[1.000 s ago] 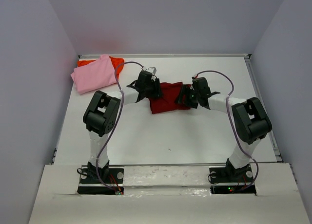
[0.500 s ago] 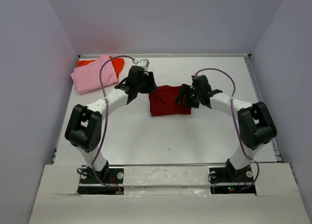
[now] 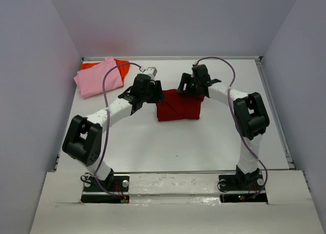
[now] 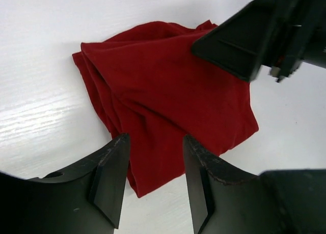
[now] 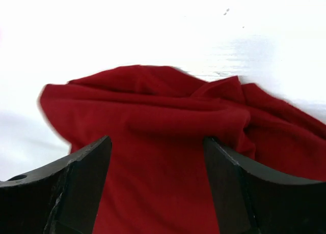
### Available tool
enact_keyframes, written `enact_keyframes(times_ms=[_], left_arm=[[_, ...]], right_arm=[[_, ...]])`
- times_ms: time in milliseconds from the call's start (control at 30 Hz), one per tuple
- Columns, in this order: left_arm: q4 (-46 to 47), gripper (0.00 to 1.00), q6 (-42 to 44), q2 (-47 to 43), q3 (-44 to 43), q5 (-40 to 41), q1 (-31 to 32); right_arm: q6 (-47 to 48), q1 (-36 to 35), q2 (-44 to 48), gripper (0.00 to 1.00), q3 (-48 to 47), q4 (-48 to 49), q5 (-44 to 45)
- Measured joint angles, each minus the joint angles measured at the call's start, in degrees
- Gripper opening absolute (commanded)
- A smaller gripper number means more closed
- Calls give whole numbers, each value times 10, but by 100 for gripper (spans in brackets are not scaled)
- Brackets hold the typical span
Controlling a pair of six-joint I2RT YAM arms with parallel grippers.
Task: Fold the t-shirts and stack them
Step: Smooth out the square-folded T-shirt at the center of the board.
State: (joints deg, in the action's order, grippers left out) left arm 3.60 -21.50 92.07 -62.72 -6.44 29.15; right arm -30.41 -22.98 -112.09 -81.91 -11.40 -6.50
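A: Well, item one: left gripper, jaws apart, nothing held, poised at the left edge of the crimson t-shirt. Item two: right gripper, jaws wide, empty, over its far edge.

B: Stock location?

A: Crimson t-shirt folded, mid-table. Pink t-shirt lies on the orange-red t-shirt in the far-left corner.

B: Hazards?

A: A pinch catching only the top layer would likely unfold it in carry. Uneven lifts could pull it askew.
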Motion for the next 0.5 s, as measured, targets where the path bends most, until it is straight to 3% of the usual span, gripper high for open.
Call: enact_keyframes(times_ms=[167, 500], left_arm=[[-12, 55, 5, -21, 4, 6, 0], [-4, 55, 6, -98, 45, 9, 0]], right_arm=[[0, 0, -66, 78, -23, -7, 12], [33, 0, -87, 78, -57, -6, 38]])
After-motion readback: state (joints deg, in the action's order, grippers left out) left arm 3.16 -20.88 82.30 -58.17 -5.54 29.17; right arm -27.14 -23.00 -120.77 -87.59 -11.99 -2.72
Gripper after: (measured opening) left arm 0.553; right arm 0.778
